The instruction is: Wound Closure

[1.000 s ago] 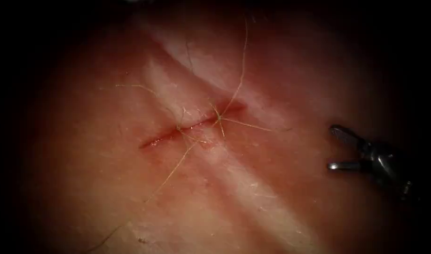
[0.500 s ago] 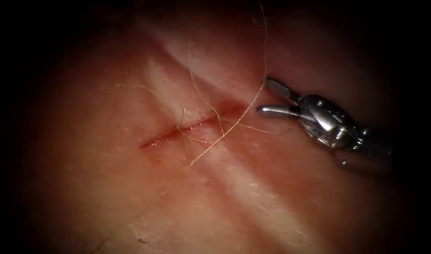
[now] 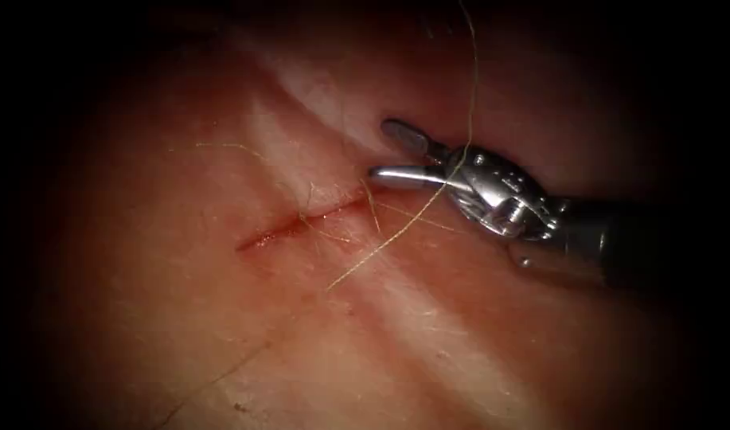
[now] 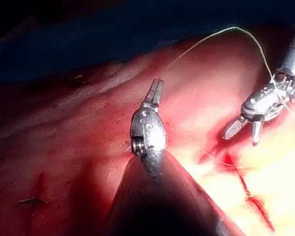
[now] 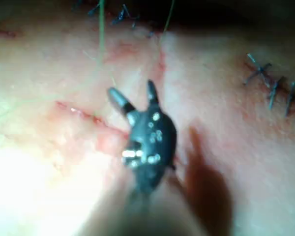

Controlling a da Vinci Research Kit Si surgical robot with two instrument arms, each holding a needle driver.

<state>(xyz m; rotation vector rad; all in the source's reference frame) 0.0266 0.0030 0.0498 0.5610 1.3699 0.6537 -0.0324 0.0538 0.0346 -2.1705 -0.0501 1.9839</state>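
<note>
**Right tool spread at the cut's right end, thread across it**

The right tool (image 3: 390, 151) has its jaws wide apart and grips nothing; a fine, pale thread (image 3: 396, 231) drapes over its wrist, running up past it and down onto the tissue (image 3: 181, 318) below its tips, probably so the open jaws can reach the strand. Just beyond those tips lies the cut (image 3: 301, 224), a thin red slit in glossy pink flesh with stitched thread ends fanning from it. The left tool (image 4: 155, 92), a slim steel beak, has its jaws closed on the thread, well apart from the right tool. I cannot see the needle.
</note>
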